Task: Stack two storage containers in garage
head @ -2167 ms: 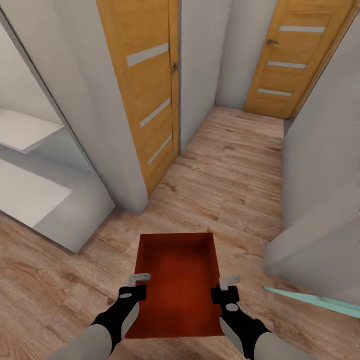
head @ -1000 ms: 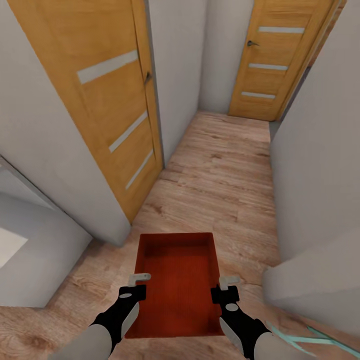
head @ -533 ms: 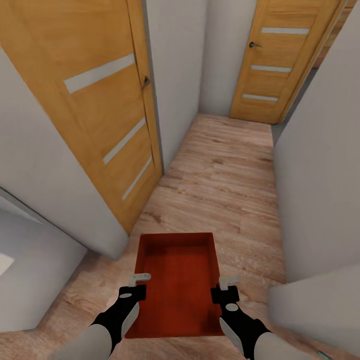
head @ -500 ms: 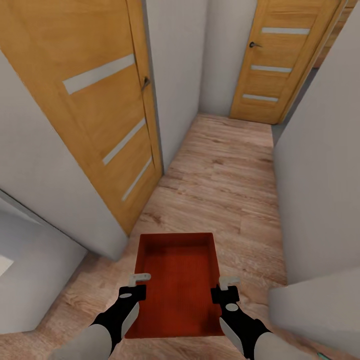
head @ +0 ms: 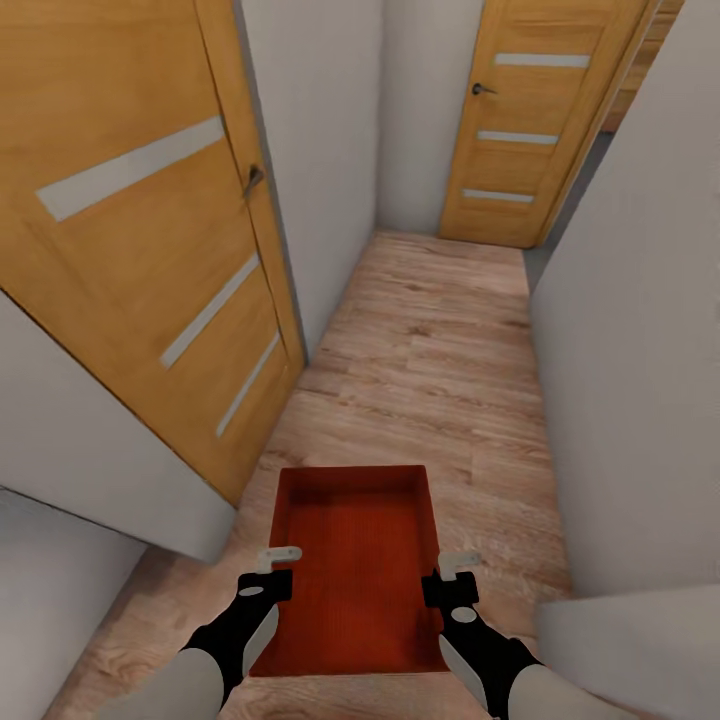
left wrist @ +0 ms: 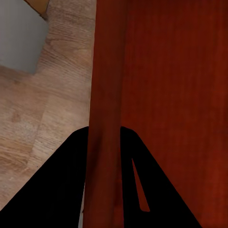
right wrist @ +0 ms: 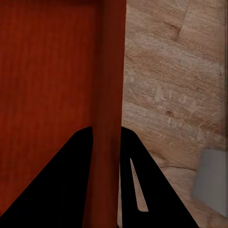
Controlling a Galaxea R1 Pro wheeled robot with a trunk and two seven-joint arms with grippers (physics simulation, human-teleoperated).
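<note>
Container (head: 355, 560) is hanging between the two grippers, held over the wood-plank floor (head: 440, 350) and not touching it, with its long axis pointing straight ahead down the corridor. The left gripper (head: 277, 568) is pinching the left long wall, and the right gripper (head: 452, 575) is pinching the right long wall; each wrist view is showing the jaws clenched with the red wall between them. Both arms are equally near, so the bin is sitting level and centred before the robot. The passage is narrowing between a white wall (head: 640, 330) on the right and a near orange door (head: 150, 250) on the left. A far orange door (head: 530, 120) is closing the end. I judge the carrying is only partway, because no concrete floor is showing.
</note>
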